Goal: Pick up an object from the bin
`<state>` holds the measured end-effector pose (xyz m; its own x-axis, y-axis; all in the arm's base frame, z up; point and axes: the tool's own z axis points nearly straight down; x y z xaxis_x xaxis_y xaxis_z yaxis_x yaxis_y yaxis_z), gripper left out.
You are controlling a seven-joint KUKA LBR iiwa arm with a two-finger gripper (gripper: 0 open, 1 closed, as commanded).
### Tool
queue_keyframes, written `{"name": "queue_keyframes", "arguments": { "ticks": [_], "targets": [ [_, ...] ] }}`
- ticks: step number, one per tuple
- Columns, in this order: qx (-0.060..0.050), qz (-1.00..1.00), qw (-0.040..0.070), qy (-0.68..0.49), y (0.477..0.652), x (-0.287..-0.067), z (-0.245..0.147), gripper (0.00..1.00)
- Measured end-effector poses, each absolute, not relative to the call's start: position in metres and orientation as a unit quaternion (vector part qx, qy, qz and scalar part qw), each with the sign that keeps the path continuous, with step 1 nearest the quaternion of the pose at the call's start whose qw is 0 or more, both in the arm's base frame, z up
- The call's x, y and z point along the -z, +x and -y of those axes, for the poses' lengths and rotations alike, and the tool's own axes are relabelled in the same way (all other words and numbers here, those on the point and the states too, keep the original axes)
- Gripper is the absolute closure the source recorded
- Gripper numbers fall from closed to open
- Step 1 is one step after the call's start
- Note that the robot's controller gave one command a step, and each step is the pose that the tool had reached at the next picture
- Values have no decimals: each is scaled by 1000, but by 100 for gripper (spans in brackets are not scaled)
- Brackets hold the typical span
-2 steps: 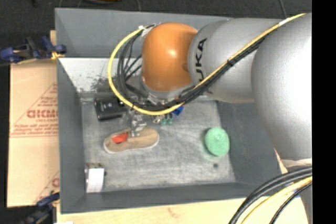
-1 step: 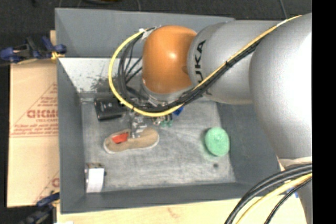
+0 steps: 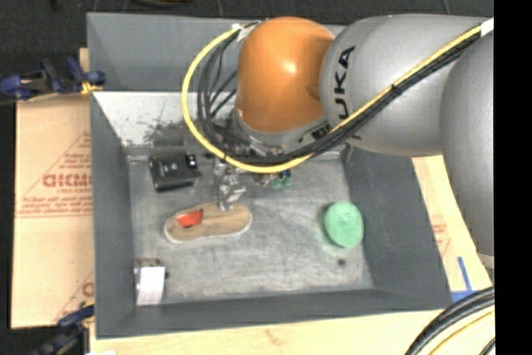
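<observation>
Orange wrist cover (image 3: 278,75), domed, with yellow and black cables looped round it: nearest the camera, part of the grey arm (image 3: 399,87) that enters from the right and hides the bin's far middle.

Pincer (image 3: 230,194): metal tip showing just below the cover, low over the floor of the bin, at the far edge of the tan item listed next. Mostly hidden by the cover; released or clenched cannot be told. Nothing seen gripped.

Tan oblong item (image 3: 208,222): flat, sole-shaped, lying lengthwise left to right at centre-left of the floor, with a red patch (image 3: 192,219) towards its left end. Nearest thing to the pincer; whether they touch is unclear.

Black boxy item (image 3: 174,171): just beyond and left of the tan item, small pale marks on top, type unclear.

Small dark-green item (image 3: 281,179): right of the pincer, partly under the arm, hard to make out.

Green rounded lump (image 3: 343,225): right part of the floor, well apart from the pincer.

White small item (image 3: 150,283): near-left corner, against the wall.

Grey metal bin (image 3: 110,204): sloping walls, dark specks in the far-left corner.
</observation>
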<state>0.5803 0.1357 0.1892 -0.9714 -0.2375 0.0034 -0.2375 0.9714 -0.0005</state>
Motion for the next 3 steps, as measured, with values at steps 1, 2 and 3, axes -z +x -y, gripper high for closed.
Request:
{"name": "queue_keyframes", "arguments": {
  "ticks": [1,2,3],
  "targets": [
    [1,993,-4,121,572,-82,-94,0],
    [1,993,-6,118,572,-74,-89,100],
    [1,993,-6,118,572,-74,-89,100]
  ]
}}
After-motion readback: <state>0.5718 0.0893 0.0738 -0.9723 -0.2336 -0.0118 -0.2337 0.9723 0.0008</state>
